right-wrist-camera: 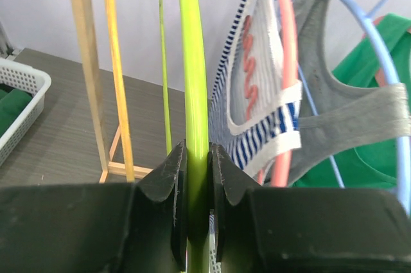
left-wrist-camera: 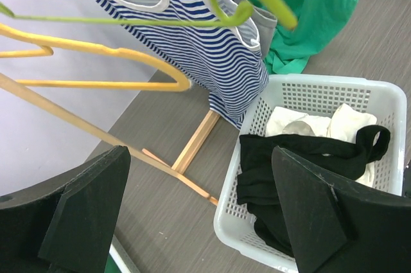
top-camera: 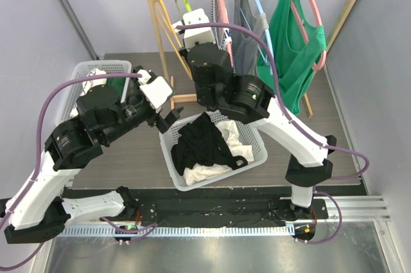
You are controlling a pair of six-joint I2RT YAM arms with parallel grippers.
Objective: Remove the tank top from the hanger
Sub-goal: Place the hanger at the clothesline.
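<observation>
1. Clamping the lime-green hanger (right-wrist-camera: 192, 80): right pincer (right-wrist-camera: 198, 157), both fingers closed tight on the thin rod, raised at the wooden rack (top-camera: 157, 22). No cloth shows on this hanger in any view. Whether its hook sits on the rail, I cannot tell.
2. Left pincer (left-wrist-camera: 199, 180): fingers spread wide with nothing between them, hanging above the counter beside the white laundry basket (left-wrist-camera: 334, 81).
3. Black tank top (left-wrist-camera: 302, 157): crumpled in that basket on top of white garments, one strap looped toward the right rim. By my reckoning this is the task's item, already off its hanger.
4. On the rail: striped tank top (left-wrist-camera: 218, 54) on a pink hanger (right-wrist-camera: 289, 48), just beside the green hanger; grey tank top (right-wrist-camera: 347, 119) on a blue hanger (right-wrist-camera: 379, 35); green tank top (top-camera: 292, 48) at the right end. A bare yellow hanger (left-wrist-camera: 96, 48) hangs on the other side.
5. Risks, as I judge them:
   - The rod is slim and smooth, so it may twist or slip in the grip if swung.
   - Drawing it away could snag the striped top's strap or the pink hanger and drag them off the rail.
   - Letting go away from the rail would drop it onto the counter or into the basket.
   - The left pincer sits close to the basket rim, and a sideways sweep could shove the basket.
</observation>
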